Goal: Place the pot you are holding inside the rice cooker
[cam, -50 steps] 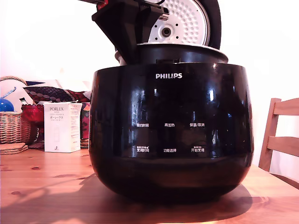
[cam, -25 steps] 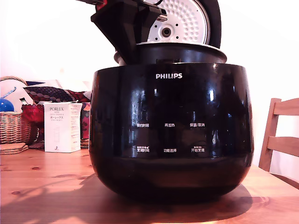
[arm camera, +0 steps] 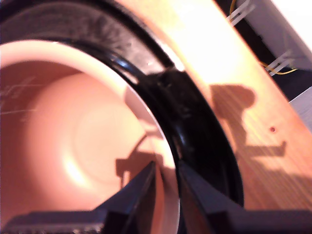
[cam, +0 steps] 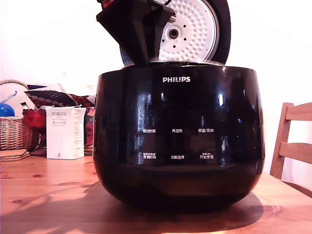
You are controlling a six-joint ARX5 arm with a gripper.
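Woven basket [cam: 12, 131]: at the exterior view's far left on the counter [cam: 48, 195], well below and apart from the gripper.
White PORLEX box [cam: 65, 132]: upright, just right of the basket, low and to the exterior view's left of the gripper.
Gripper [arm camera: 165, 180]: black, reaching down at the cooker's opening; narrowly parted, one finger [arm camera: 141, 187] inside the pot's wall, the other outside, straddling the rim without gripping it.
Pot [arm camera: 73, 146]: sunk inside the cooker body, rim loose between the gripper's fingers; hidden in the exterior view.
Rice cooker [cam: 178, 141]: directly beneath the gripper, PHILIPS mark facing front.
Lid [cam: 195, 29]: raised, dimpled plate, behind the gripper.
Wooden chair [cam: 292, 141]: exterior view's far right, well apart.
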